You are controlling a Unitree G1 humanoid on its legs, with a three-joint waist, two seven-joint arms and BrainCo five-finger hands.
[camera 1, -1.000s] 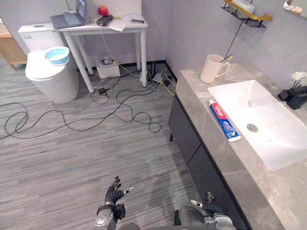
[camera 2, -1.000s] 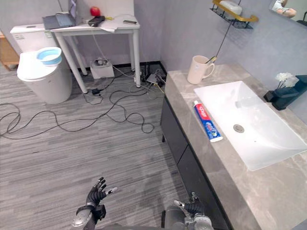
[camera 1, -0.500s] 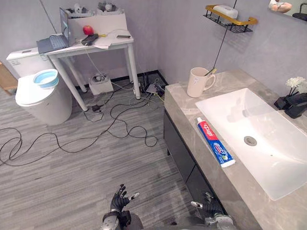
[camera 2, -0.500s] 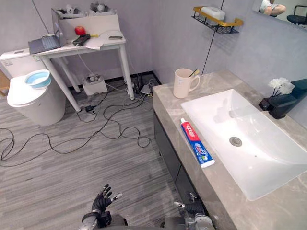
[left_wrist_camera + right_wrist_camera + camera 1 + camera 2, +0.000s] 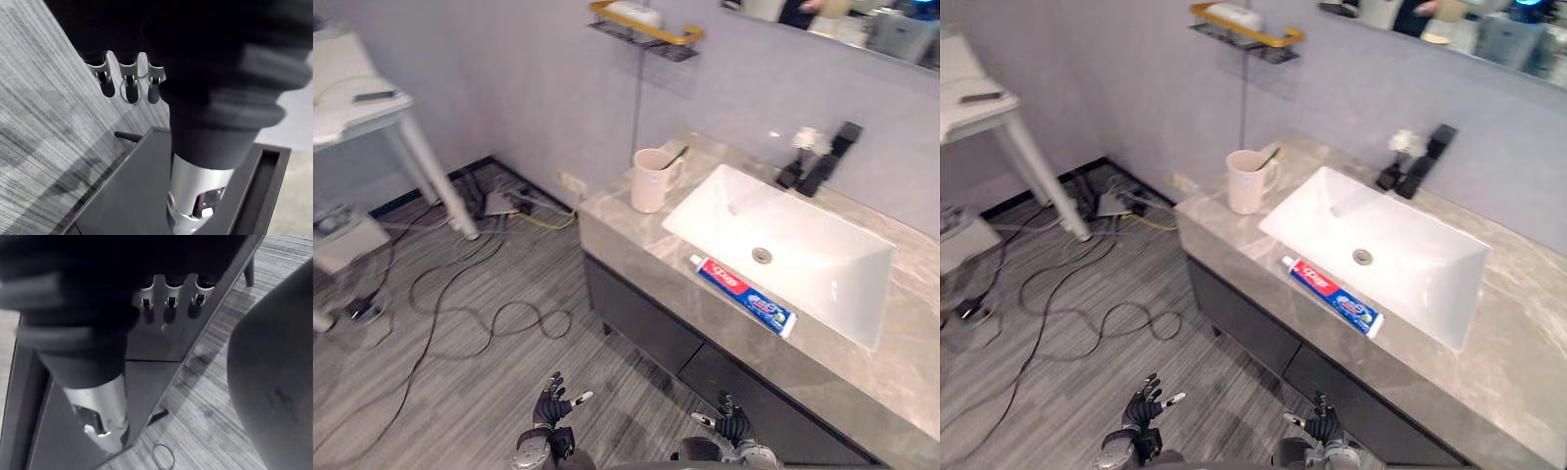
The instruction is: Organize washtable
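Bathroom, grey wall, grey plank floor (image 5: pixel 450 392). The washtable (image 5: pixel 651 232) runs along the wall ahead and to my right: a marbled grey top over a dark cabinet (image 5: pixel 636 318).

- White sink (image 5: pixel 822 274) sunk into the top, black faucet (image 5: pixel 822 162) at its back rim, a small white flower (image 5: pixel 808 140) just beside the faucet.
- Toothpaste tube (image 5: pixel 744 297) lies flat on the front strip of the counter, just beside the sink's front rim and running along it, white cap toward the left end.
- Pale mug (image 5: pixel 651 181) stands upright on the counter by the sink's left corner, with a toothbrush (image 5: pixel 674 157) leaning out of it.
- Wire shelf (image 5: pixel 646 24) with a gold rail on the wall above the mug, a white item lying on it.
- Off to my left: a white table (image 5: pixel 435 176) and loose cables (image 5: pixel 460 304) trailing over the floor.

My hands — both low, near my body and well apart from the counter. Left hand (image 5: pixel 553 401) hangs over the floor, fingers fanned apart. Right hand (image 5: pixel 732 423) sits in front of the cabinet, fingers likewise spread. In the wrist views each shows a row of fingers (image 5: pixel 128 81) over the floorboards and the cabinet's dark front.
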